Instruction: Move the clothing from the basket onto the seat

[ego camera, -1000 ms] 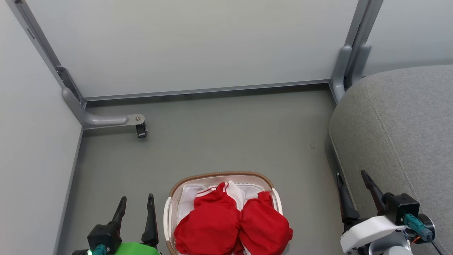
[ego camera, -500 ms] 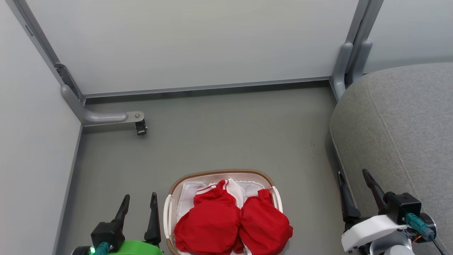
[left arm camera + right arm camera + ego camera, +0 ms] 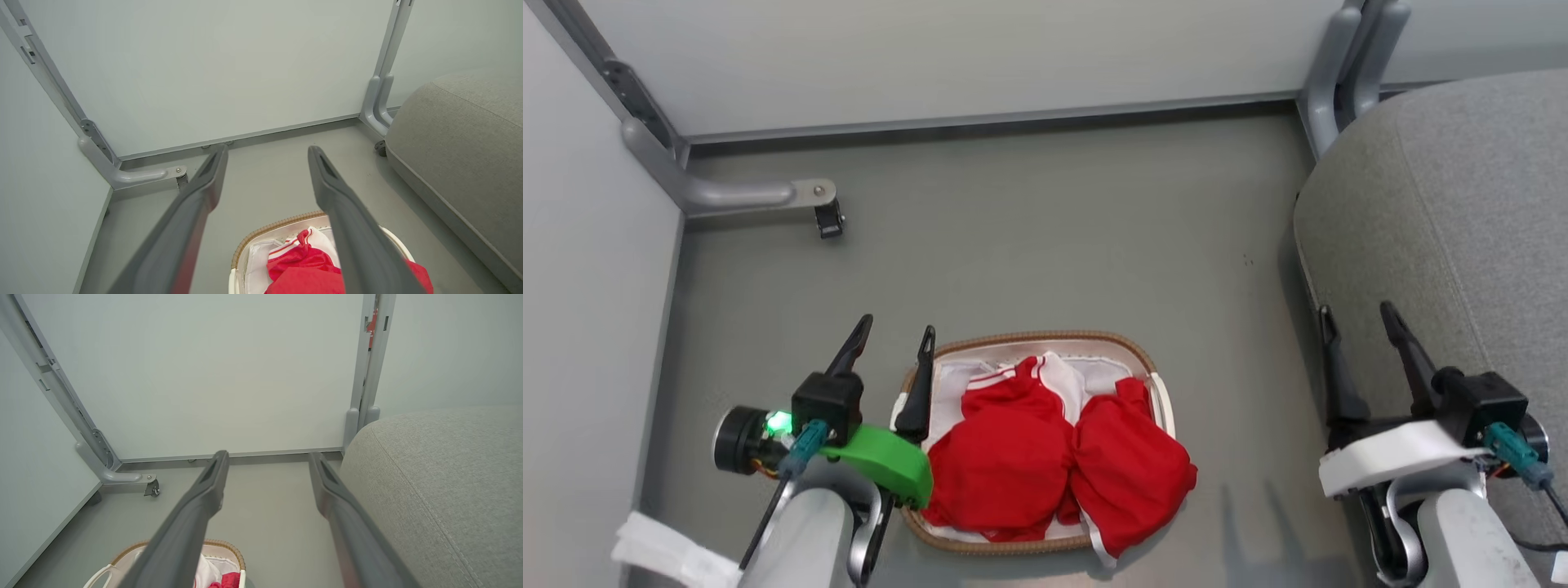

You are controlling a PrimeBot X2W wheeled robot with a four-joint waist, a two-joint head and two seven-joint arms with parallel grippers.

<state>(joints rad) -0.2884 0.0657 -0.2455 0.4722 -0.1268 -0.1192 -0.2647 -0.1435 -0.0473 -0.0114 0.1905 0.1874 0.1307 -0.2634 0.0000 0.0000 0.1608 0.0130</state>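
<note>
Flanking the right edge of the floor, the grey seat stands apart from the oval basket, red clothing heaped inside. The left gripper gapes empty at its left rim; the right gripper gapes empty beside the seat.

The left claw has two long dark tapered fingers, a black block, a green cover and a lit green lamp. The right claw has a white cover. Each carries a teal plug.
</note>
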